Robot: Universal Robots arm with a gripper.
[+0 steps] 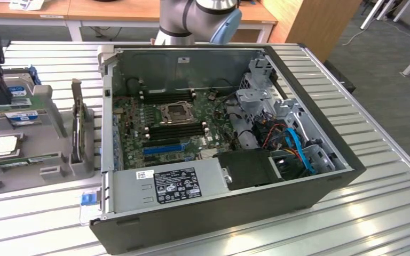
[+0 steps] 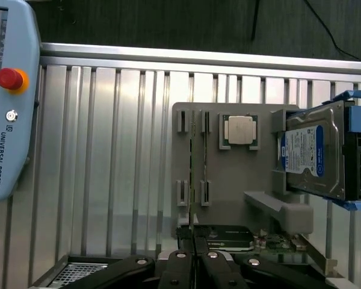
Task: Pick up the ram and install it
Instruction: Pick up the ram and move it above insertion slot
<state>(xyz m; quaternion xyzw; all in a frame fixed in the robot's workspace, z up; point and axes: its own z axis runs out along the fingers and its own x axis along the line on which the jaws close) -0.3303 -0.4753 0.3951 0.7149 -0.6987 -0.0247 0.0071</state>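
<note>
Now | my end effector pinched narrow, holding a ram, above the tray | lined along the ram, seemingly to hold its thin edge squarely.

I see a green ram on a grey tray. The drive is silver with a blue label. The table is silver, ribbed in long stripes. The motherboard is green with black and blue slots. My gripper is black.
</note>
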